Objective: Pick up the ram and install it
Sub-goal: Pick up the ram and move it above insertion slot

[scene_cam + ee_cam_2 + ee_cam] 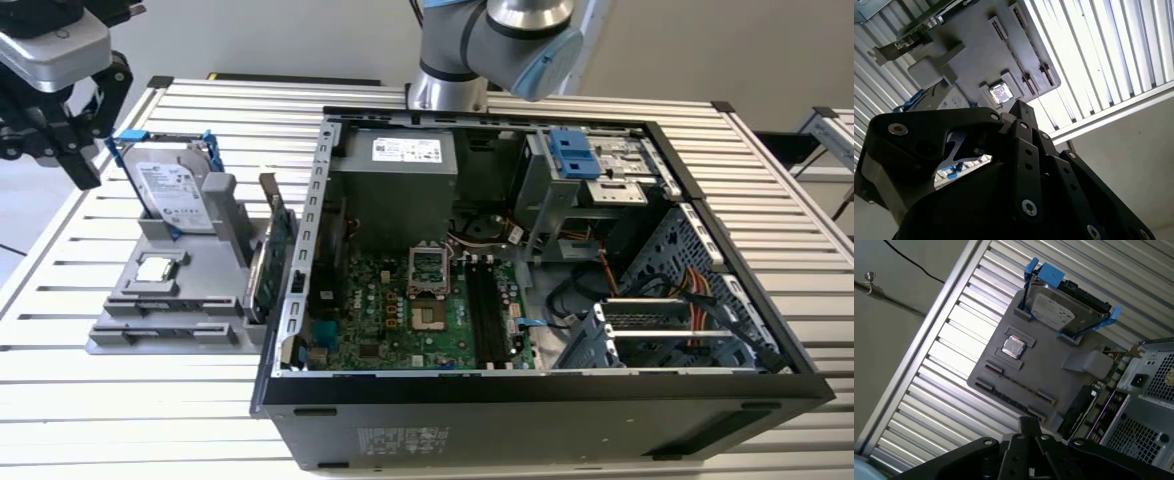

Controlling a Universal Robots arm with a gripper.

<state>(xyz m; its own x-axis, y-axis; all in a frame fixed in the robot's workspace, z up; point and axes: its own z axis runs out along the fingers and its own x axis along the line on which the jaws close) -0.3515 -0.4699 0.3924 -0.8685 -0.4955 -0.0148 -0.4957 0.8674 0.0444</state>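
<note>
Ram (1014, 396) seems to be the thin dark stick lying in a slot of the grey tray (1051, 367), on the far side of the chip (1014, 346) from the hard drive (1066, 307). The end effector (48, 165) hangs closed and empty above the drive end of the tray, well apart from the ram. To grasp it well, centre over the stick, square to its length, and lift it straight out.

Table (134, 410) ribbed metal; fixture (200, 300) matt grey plastic; hard drive (171, 195) glossy metal; end effector (51, 140) matt black.
</note>
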